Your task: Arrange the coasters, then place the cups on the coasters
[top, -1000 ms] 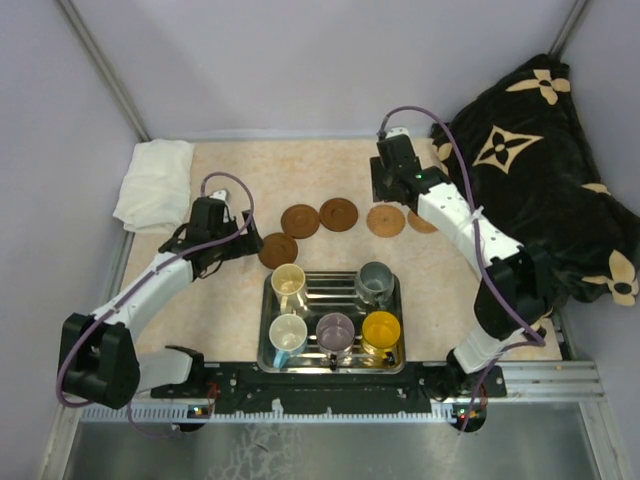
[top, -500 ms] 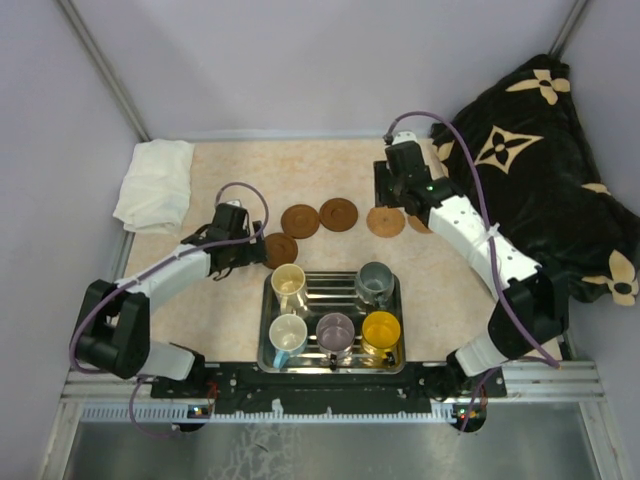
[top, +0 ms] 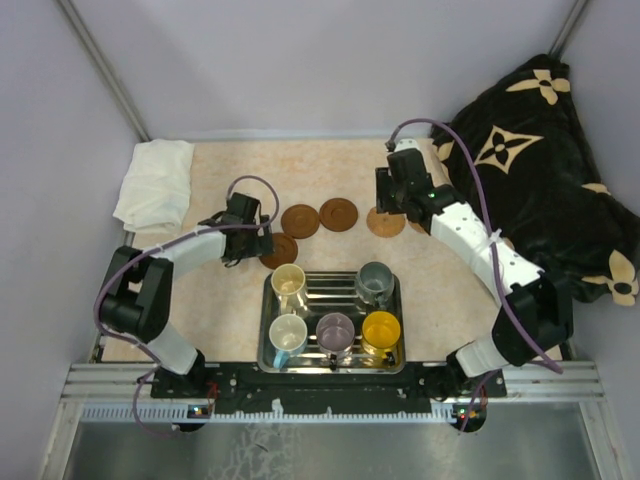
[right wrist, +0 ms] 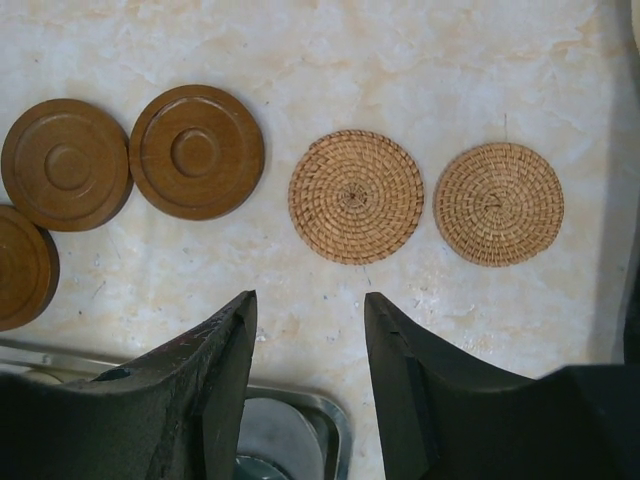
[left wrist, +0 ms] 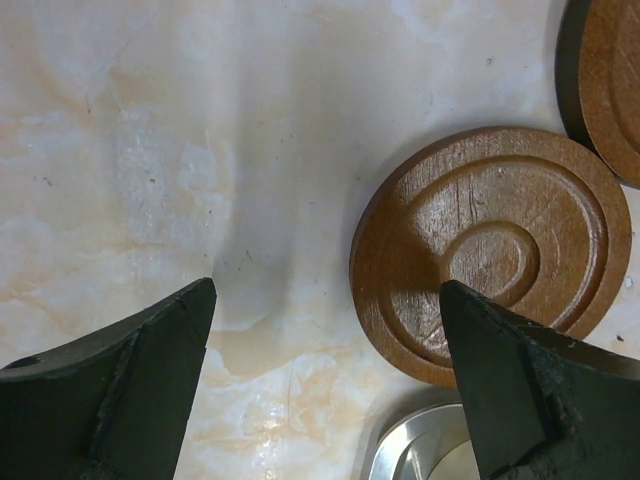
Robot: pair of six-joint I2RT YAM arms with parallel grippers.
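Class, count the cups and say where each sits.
5, all in the metal tray: cream cup and grey cup in the far row; white cup, mauve cup and yellow cup in the near row. None appears hidden.

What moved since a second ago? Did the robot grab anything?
The left gripper swung right, toward the dark coaster beside the tray. The right gripper slid a little nearer the tan coasters. Nothing was grabbed; both are open. The cups stayed in the tray; no coaster moved.
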